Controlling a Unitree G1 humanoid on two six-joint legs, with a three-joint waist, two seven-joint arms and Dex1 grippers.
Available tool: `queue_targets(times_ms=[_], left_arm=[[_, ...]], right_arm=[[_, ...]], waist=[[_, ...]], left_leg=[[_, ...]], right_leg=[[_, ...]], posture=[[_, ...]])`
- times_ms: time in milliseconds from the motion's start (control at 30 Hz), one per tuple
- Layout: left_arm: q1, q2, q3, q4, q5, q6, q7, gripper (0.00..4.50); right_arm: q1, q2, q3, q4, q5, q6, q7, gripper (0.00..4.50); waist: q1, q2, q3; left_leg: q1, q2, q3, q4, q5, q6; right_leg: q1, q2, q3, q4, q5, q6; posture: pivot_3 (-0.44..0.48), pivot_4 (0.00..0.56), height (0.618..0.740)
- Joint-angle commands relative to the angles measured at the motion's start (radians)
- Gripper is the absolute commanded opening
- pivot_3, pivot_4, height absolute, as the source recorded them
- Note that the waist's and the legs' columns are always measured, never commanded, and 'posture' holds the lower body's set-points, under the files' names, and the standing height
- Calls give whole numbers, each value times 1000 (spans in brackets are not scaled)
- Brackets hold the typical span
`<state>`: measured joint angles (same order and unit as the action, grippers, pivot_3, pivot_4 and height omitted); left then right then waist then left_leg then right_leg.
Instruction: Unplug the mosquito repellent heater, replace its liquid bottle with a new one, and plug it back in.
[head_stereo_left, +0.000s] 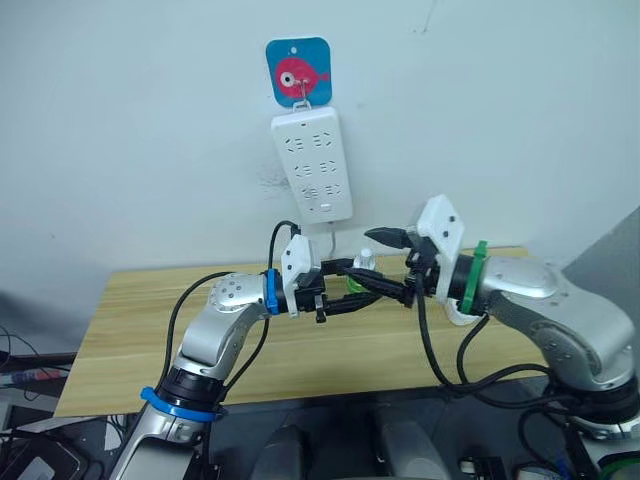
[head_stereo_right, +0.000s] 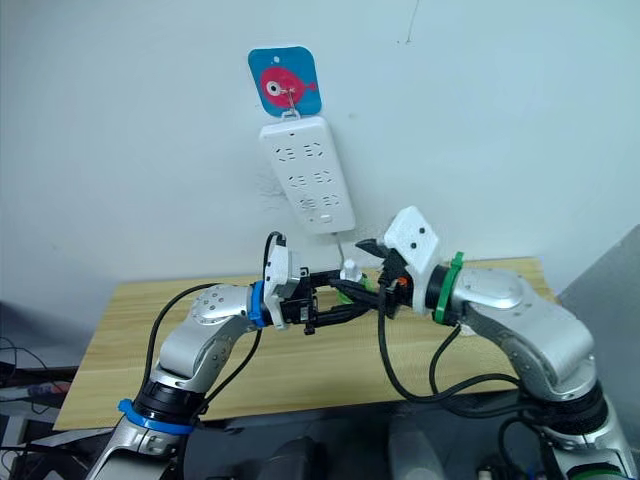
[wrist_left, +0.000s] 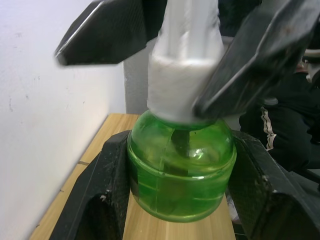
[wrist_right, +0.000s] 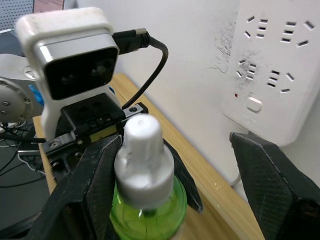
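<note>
Left claw (wrist_left: 180, 200) grips green liquid bottle (wrist_left: 181, 170); right claw (wrist_right: 175, 175) open around white cap (wrist_right: 143, 160).

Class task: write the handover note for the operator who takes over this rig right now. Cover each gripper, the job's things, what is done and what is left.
Left gripper: shut on the green liquid bottle, fingers on both sides of its body, held above the wooden table.
Right gripper: open, fingers spread either side of the bottle's white cap, not clamped.
Power strip hangs on the wall with nothing plugged into it.
Done: apparently the unplugging.
Left: uncap the bottle, fit it to the heater, plug back in.
</note>
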<state>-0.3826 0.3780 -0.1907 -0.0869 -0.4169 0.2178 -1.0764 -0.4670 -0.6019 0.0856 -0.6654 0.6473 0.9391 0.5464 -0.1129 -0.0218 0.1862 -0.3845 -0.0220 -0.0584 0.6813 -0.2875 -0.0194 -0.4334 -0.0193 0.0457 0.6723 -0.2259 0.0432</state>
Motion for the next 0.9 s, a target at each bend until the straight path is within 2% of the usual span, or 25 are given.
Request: queue_targets(times_ms=[33, 233, 333, 433, 533, 800, 900], left_arm=[[7, 2, 6, -48, -14, -4, -1, 2336], [10, 2, 5, -45, -14, -6, -2, 2336], [10, 4, 6, -42, -13, -7, -5, 2336], [10, 6, 6, -43, -12, -7, -8, 2336], [11, 7, 4, -42, -11, -8, -10, 2336], [13, 12, 0, -47, -8, -12, -14, 2336], [20, 15, 3, -55, -8, -13, -11, 2336]], right_arm=[[25, -67, -108, -20, 33, 11, 32, 3602], [121, -276, -223, -27, 98, 5, 193, 3602], [119, -302, -252, -39, 163, 24, 219, 3602], [73, -263, -234, -55, 232, 57, 171, 3602], [1, -174, -192, -51, 273, 85, 81, 3602], [-96, -33, -50, 21, 208, 77, -1, 3602], [-92, -17, -32, 25, 206, 72, 7, 3013]], waist=[[0, 0, 0], [3, 0, 0], [-1, 0, 0], [-2, 0, 0], [-2, 1, 0], [3, 1, -1], [5, 1, -1]], left_leg=[[0, 0, 0, 0, 0, 0], [1, 0, 0, 0, 0, 0], [5, 2, 1, -1, 0, 1], [6, 2, 1, -1, 0, 1], [6, 2, 1, -1, 0, 1], [4, 0, -5, -1, 0, 1], [4, -1, -5, -1, 0, 1]], right_leg=[[0, 0, 0, 0, 0, 0], [4, 1, 0, -3, 0, 0], [10, 3, -2, -8, 0, 0], [11, 4, -2, -8, 0, 0], [11, 4, -2, -8, 0, 0], [11, 1, -3, -10, 0, 0], [11, 0, -3, -10, 0, 0]], posture=[[-183, 141, 740], [-186, 141, 740], [-187, 142, 740], [-187, 142, 740], [-187, 142, 740], [-165, 138, 740], [-150, 138, 740]])
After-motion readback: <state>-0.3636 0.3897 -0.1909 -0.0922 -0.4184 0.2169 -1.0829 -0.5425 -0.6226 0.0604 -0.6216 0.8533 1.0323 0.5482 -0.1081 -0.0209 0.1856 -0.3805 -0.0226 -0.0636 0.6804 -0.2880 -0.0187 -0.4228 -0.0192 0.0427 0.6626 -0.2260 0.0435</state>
